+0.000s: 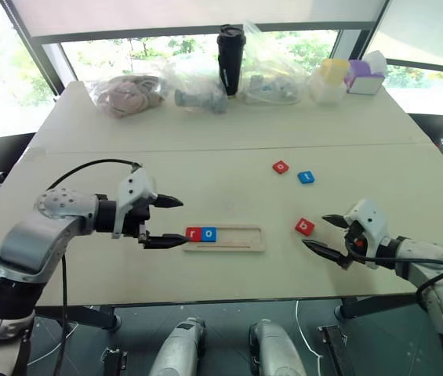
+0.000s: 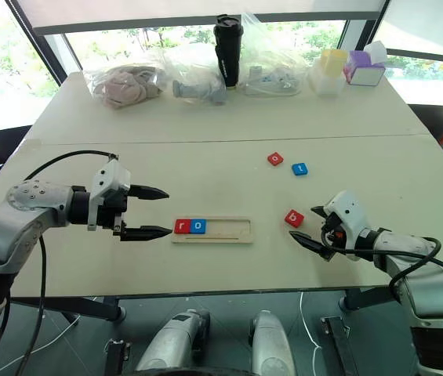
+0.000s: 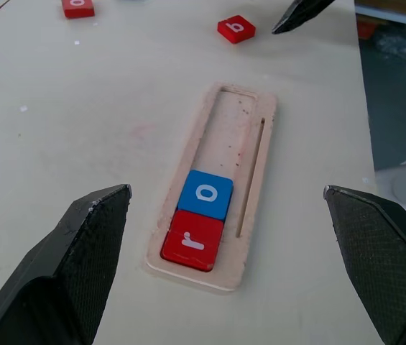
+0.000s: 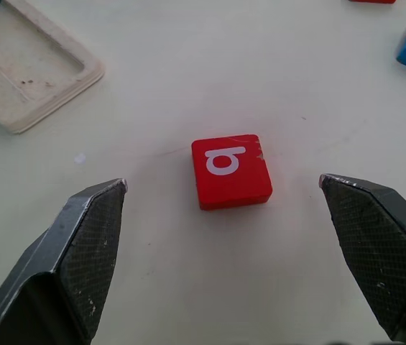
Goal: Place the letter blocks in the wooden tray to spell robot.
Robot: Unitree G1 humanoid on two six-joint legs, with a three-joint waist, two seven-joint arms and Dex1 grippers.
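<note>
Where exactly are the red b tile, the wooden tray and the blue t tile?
red b tile [image 4: 231, 171], right wrist view, top face.
wooden tray [image 1: 246, 238], left eye view, bare groove.
blue t tile [image 1: 306, 177], left eye view, top face.

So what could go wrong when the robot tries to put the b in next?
The red b block lies flat on the table, so the open right gripper might just push it along instead of pinching it. The wooden tray is narrow, and the b must land right beside the blue o block; a tilted drop could leave it perched on the rim. The open left gripper hovers near that end, so it might nudge the tray.
</note>
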